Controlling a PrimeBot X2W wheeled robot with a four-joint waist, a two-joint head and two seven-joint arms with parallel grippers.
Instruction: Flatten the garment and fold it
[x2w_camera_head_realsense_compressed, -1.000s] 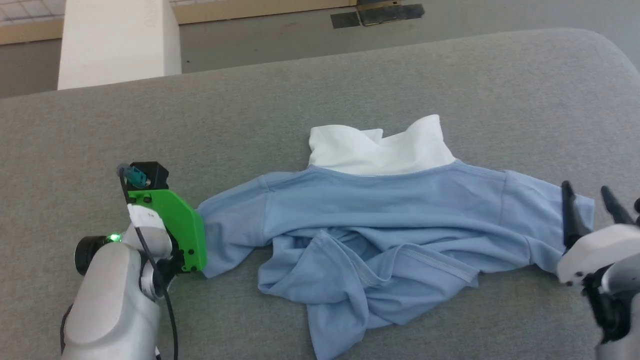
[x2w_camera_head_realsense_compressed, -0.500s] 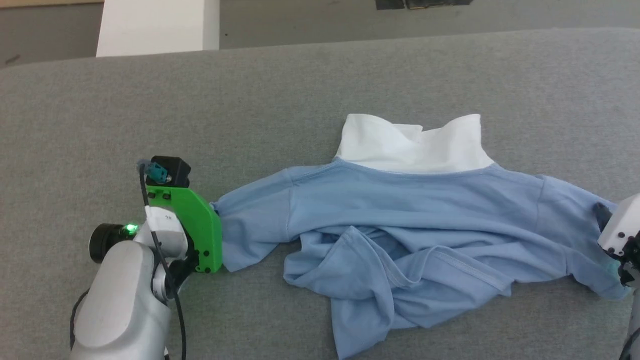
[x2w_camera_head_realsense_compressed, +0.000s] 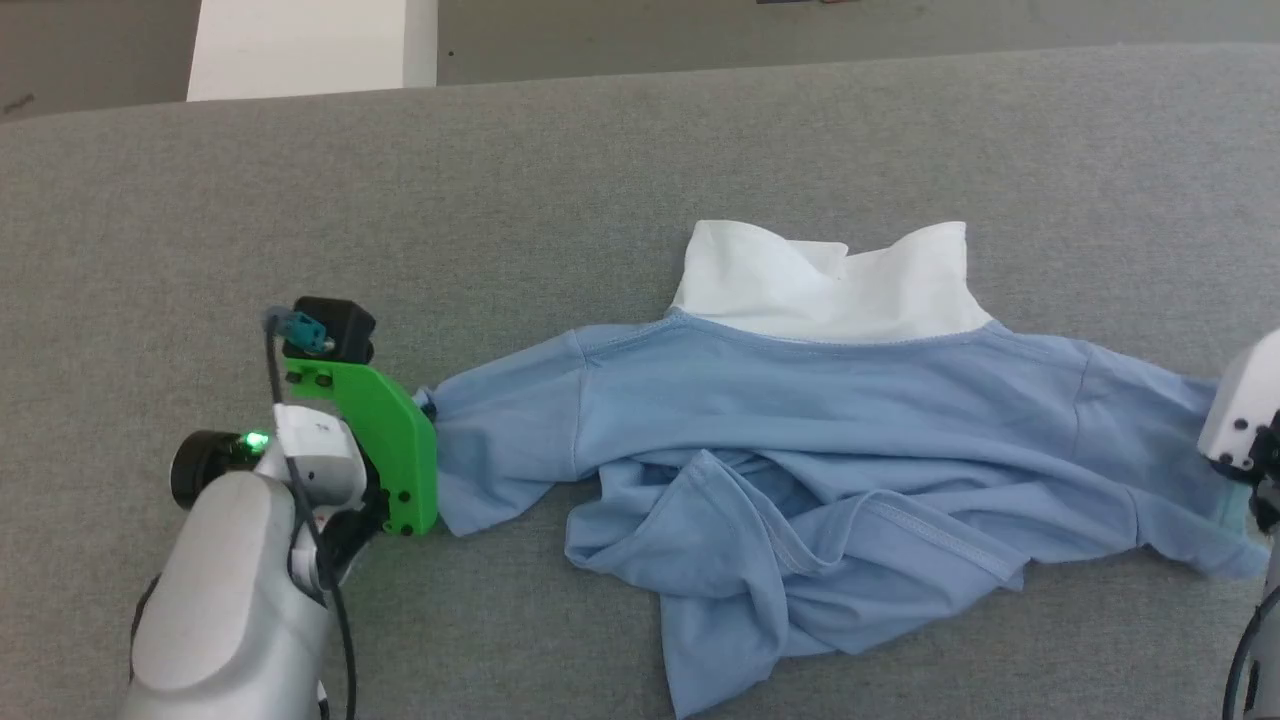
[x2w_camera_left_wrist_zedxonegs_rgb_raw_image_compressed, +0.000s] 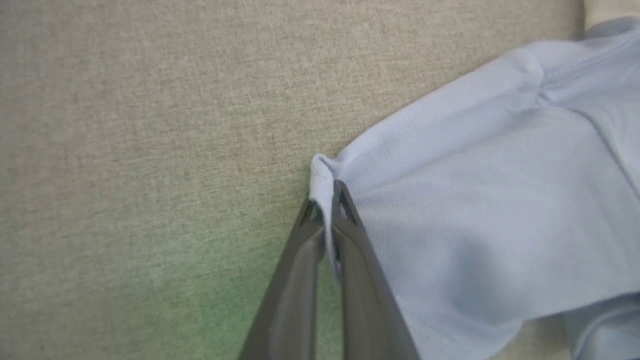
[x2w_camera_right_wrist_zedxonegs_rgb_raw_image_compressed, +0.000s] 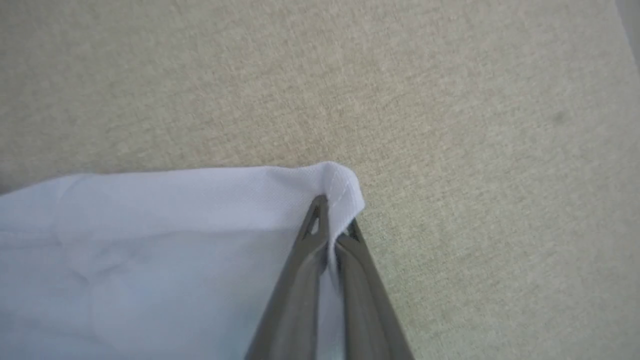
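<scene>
At either end of the shirt (x2w_camera_head_realsense_compressed: 800, 420), which lies crumpled on the grey surface (x2w_camera_head_realsense_compressed: 600, 170), your arms sit low. The left gripper (x2w_camera_left_wrist_zedxonegs_rgb_raw_image_compressed: 326, 197) and right gripper (x2w_camera_right_wrist_zedxonegs_rgb_raw_image_compressed: 334, 217) each pinch a sleeve hem tight.

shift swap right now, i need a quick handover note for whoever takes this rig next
Left tool: shut on the hem of the garment's sleeve on the robot's left.
Right tool: shut on the corner of the opposite sleeve.
Garment: lies on the grey padded surface, drawn out sideways between the two grips. Its white section is at the far side, and the lower body is bunched and creased on the near side.
Done: both sleeve ends gripped.
To do: spread the bunched body flat, then fold; no tidy fold made yet.
</scene>
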